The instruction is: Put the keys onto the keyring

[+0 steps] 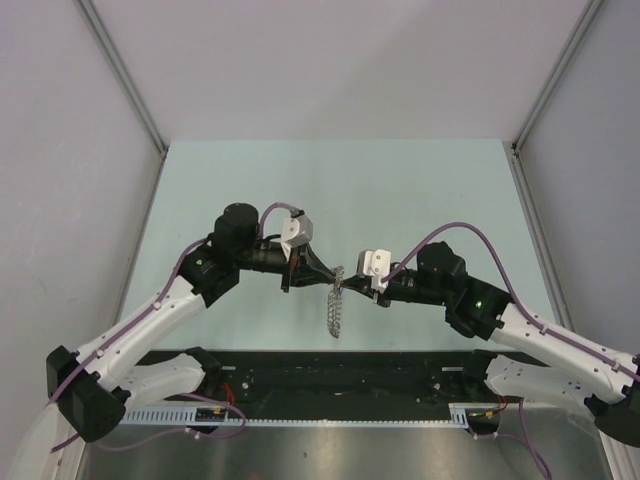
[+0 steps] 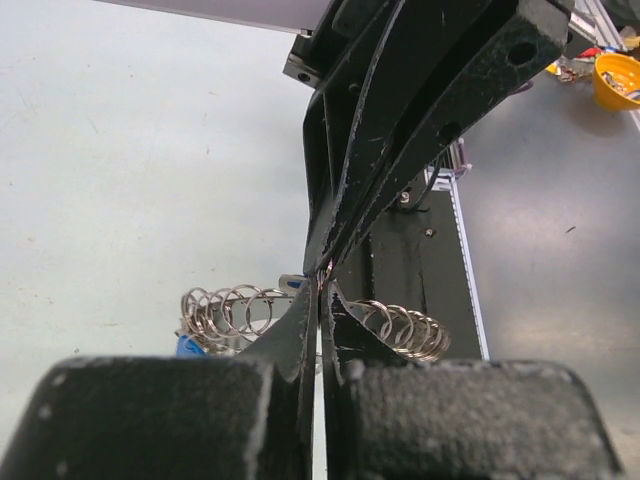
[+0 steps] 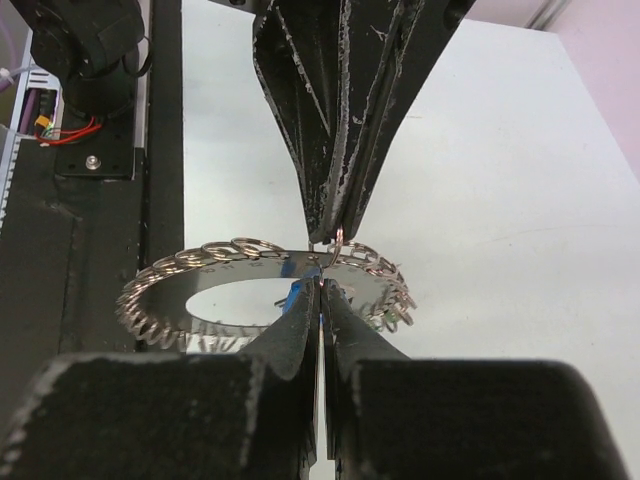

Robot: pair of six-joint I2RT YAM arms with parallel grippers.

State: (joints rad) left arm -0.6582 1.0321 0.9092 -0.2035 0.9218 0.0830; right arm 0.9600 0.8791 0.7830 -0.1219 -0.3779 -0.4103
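The keyring [image 1: 337,310] hangs on edge in the air between my two grippers, which meet tip to tip. It is a flat silver doughnut with small wire loops round its rim [image 3: 215,268]. My left gripper [image 1: 334,279] is shut on a small loop at the rim; in the right wrist view it comes down from above [image 3: 335,236]. My right gripper [image 1: 347,286] is shut on the rim facing it [image 3: 322,286]. A blue key head [image 3: 293,298] sits just behind its fingertips, and a green one [image 3: 385,318] hangs at the rim. The left wrist view shows the coils [image 2: 225,310] and a blue key head [image 2: 190,346].
The black base rail [image 1: 340,375] with its cable duct runs along the near edge under the arms. The pale green table top [image 1: 330,190] lies beyond, with grey walls on three sides. A yellow bowl [image 2: 617,80] stands off the table in the left wrist view.
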